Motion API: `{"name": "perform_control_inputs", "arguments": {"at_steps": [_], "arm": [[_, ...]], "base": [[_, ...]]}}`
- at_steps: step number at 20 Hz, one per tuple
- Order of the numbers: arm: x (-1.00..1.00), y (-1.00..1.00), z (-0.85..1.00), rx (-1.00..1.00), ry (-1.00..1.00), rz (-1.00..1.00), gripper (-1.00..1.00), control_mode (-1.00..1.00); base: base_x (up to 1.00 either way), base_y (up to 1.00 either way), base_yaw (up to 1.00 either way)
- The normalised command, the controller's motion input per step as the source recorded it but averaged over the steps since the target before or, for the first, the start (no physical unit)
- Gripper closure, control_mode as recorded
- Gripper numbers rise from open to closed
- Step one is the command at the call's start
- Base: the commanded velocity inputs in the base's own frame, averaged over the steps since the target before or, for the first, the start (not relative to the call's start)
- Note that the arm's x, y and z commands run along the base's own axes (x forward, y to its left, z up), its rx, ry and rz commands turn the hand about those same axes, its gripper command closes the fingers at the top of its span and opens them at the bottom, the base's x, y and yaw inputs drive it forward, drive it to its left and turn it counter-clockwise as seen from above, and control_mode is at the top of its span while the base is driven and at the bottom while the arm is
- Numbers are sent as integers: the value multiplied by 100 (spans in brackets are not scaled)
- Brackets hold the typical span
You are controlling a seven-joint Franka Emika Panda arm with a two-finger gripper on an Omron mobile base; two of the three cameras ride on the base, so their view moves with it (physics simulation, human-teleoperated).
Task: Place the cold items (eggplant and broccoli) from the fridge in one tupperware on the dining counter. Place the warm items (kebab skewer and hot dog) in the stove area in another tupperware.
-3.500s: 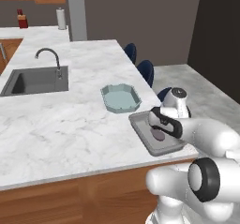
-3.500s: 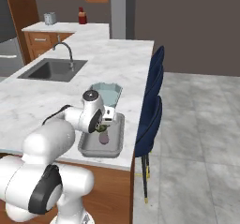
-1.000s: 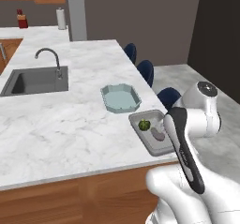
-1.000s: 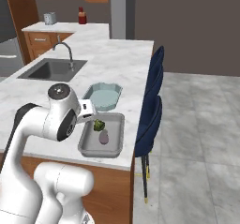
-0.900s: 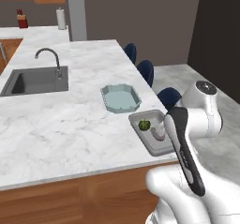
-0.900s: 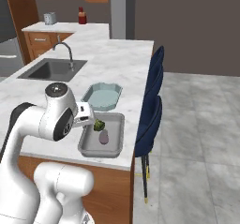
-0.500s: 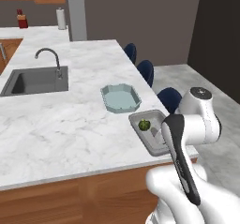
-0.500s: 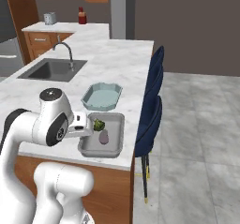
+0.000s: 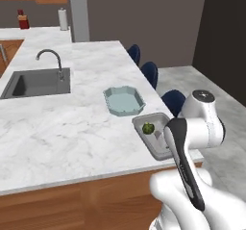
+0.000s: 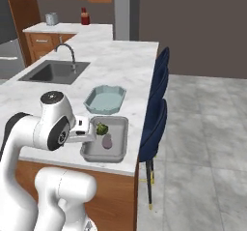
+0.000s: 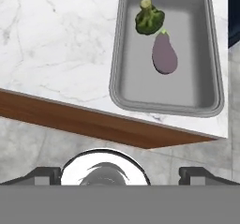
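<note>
**Cold items binned; gripper drawn back off the counter edge**

Marble dining counter (image 9: 72, 133) with a sink at its far left, a wooden front below and blue stools along its right side. Near the front corner sits the grey tupperware (image 11: 206, 54), and just beyond it, apart from it, a second pale blue tupperware (image 9: 124, 100), which looks empty. Inside the grey one lie the broccoli (image 11: 149, 18) and the eggplant (image 11: 164, 55), close together, perhaps just touching.

Gripper (image 11: 119, 174) — its two fingertips stand wide apart at the bottom corners of the hand view, with nothing between them. It hangs off the counter's front edge, over the floor, so both vegetables lie ahead of the fingers, across the wooden lip and inside the tray.

Orientation: the eggplant's long axis runs roughly along the tray's length, stem end towards the broccoli; the broccoli's stalk points away from the eggplant, towards the tray's far wall.

Judgement: the cold half appears complete — the kebab skewer and hot dog by the stove remain, probably destined for the pale blue container.
</note>
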Motion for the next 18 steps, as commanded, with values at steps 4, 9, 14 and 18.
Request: {"name": "perform_control_inputs", "arguments": {"at_steps": [4,9,14,18], "arm": [[0,0,0,0,0,0,-100,100],[0,0,0,0,0,0,-100,100],[0,0,0,0,0,0,-100,100],[0,0,0,0,0,0,-100,100]], "base": [[-70,52,29],[-39,99,16],[-3,100,20],[0,100,49]]}}
